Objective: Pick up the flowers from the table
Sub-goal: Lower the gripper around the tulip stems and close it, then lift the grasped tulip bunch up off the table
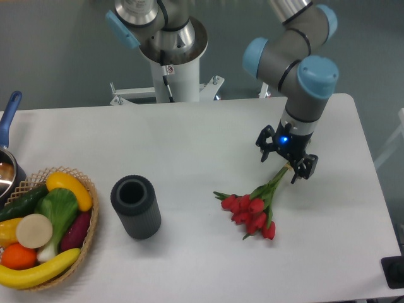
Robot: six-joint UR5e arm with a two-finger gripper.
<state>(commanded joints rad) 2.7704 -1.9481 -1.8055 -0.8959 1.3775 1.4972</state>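
White table [189, 139] with one bunch of flowers [255, 207], one end effector [286, 163] spread open astride its stems.

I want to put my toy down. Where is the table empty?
Bare table: the wide strip behind the dark cup, and between cup and flowers. Crowded: the basket corner, and the gripper over the stems.

White table [189, 136] bearing flowers [255, 205], dark cylinder [136, 206], produce basket [88, 237], pan [7, 165].
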